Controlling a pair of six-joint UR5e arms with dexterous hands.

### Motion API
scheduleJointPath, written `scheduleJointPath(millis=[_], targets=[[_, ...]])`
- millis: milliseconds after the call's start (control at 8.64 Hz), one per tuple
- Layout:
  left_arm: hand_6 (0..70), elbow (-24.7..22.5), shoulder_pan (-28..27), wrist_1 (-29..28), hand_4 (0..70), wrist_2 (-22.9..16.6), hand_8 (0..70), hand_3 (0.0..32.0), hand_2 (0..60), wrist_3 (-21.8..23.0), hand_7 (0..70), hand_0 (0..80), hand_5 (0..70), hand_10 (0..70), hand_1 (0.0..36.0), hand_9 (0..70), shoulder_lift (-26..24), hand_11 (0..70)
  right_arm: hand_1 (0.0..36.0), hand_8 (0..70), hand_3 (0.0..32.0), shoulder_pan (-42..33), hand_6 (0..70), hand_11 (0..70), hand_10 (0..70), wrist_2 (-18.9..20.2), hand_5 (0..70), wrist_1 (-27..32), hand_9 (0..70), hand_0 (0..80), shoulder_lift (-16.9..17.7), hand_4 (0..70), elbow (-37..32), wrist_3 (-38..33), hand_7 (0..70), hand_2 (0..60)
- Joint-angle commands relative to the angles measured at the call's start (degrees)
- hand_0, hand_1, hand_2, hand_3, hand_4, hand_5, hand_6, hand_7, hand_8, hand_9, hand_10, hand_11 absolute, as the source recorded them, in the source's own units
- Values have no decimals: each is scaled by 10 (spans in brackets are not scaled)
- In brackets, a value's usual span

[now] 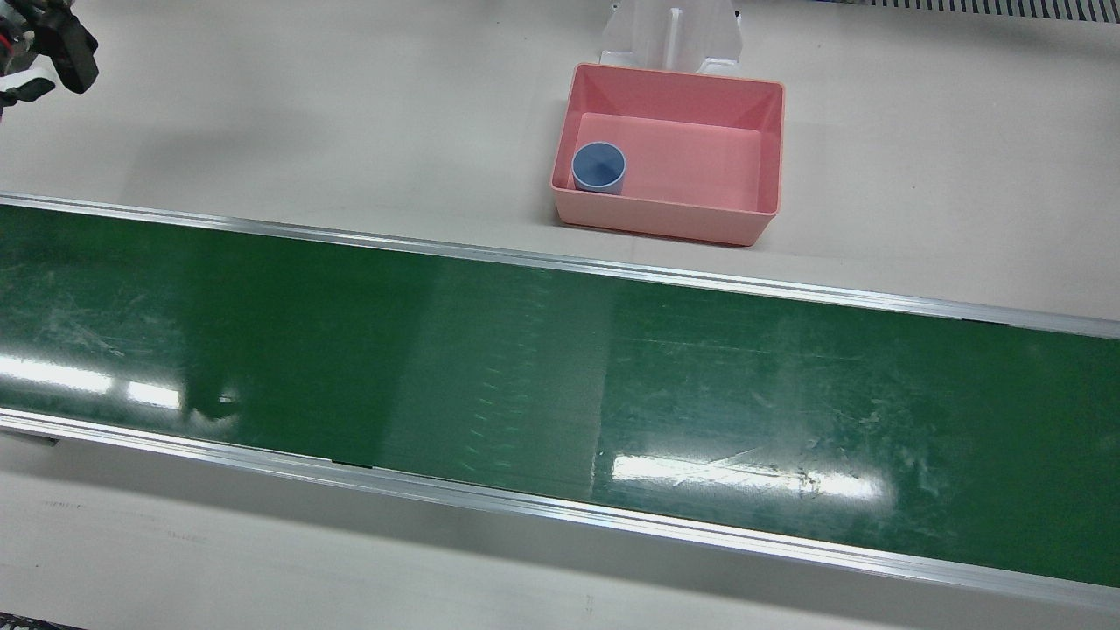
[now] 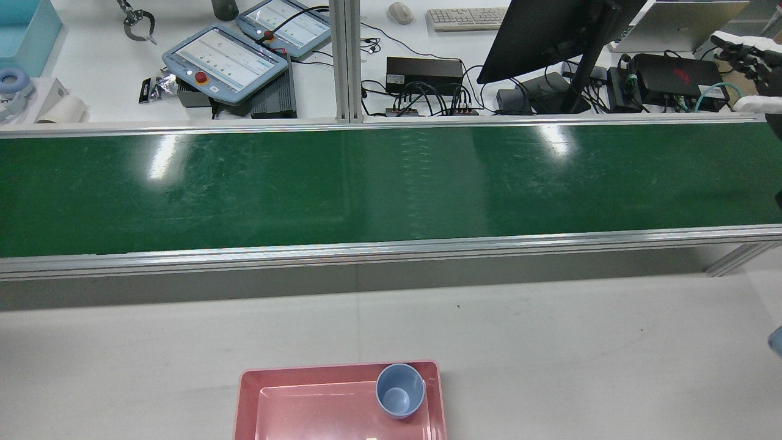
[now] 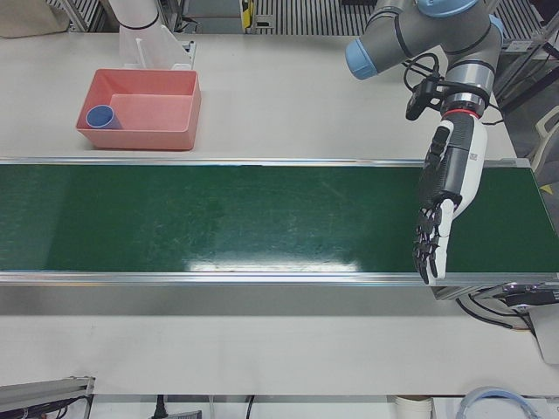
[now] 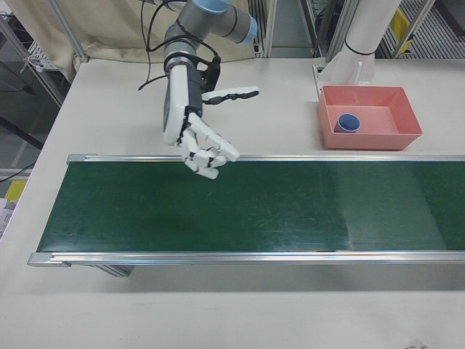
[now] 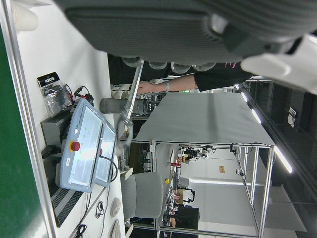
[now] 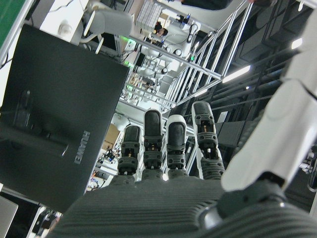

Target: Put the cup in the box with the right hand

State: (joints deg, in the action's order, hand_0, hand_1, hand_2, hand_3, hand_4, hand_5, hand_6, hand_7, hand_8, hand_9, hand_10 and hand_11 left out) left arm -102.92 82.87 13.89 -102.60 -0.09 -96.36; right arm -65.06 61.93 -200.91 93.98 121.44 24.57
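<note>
Right hand (image 4: 200, 142), fingers spread & holding nothing, hangs over conveyor's far edge at upper left of right-front view w/ blue cup (image 4: 346, 123) upright in pink box's (image 4: 407, 120) corner, so placing looks done; next: retreat only.

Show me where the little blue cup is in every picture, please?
Front view: the small round blue cup stands in the pink box's left corner.
Rear view: bottom centre, in the box's right corner.
Left-front view: upper left, at the box's left end.
Right-front view: upper right, at the box's left end.
Left hand view: not in it.
Right hand view: not in it.
Shared landmark: the pink rectangular plastic box.
</note>
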Motion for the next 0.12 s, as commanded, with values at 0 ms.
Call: scheduleJointPath(millis=[0], targets=[[0,0,0,1,0,-1,0,0,0,0,0,0,0,0,0,0,-1,0,49,0,14,-44,8,6,0,84,18,36,0,348,-8,17,-82,-10,13,97]])
